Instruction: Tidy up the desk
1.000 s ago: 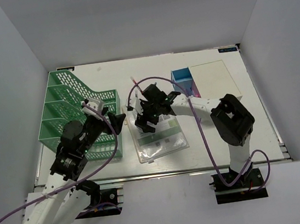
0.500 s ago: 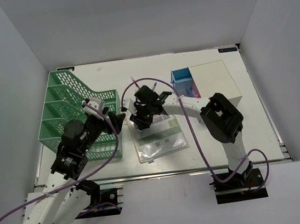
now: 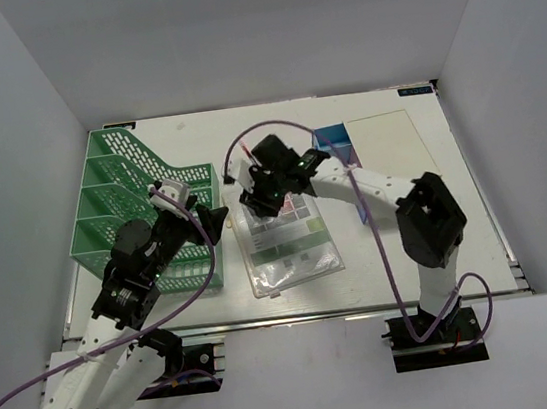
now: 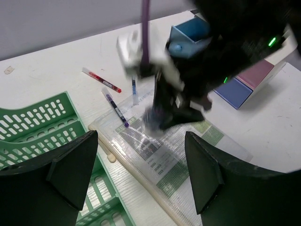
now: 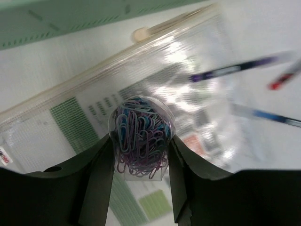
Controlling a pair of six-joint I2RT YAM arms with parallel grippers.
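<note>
Bench (image 3: 478, 228) spans the view under both arms. Green rack (image 3: 122, 199) at L, clear zip pouch (image 3: 291, 258) mid. L pincer (image 4: 141, 174) apart, empty, by rack edge. R pincer (image 5: 140, 162) clamped on round clip tub (image 5: 140, 134) above pouch. Risk: smooth curved wall, partial grip, so tub cd slip and spill clips among pens (image 4: 115, 108).

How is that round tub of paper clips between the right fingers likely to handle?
The tub of paper clips looks round and smooth-walled, so it may slip or twist in the right gripper. Packed with clips, it is probably heavy for its size. Set on its side, it could roll.
</note>
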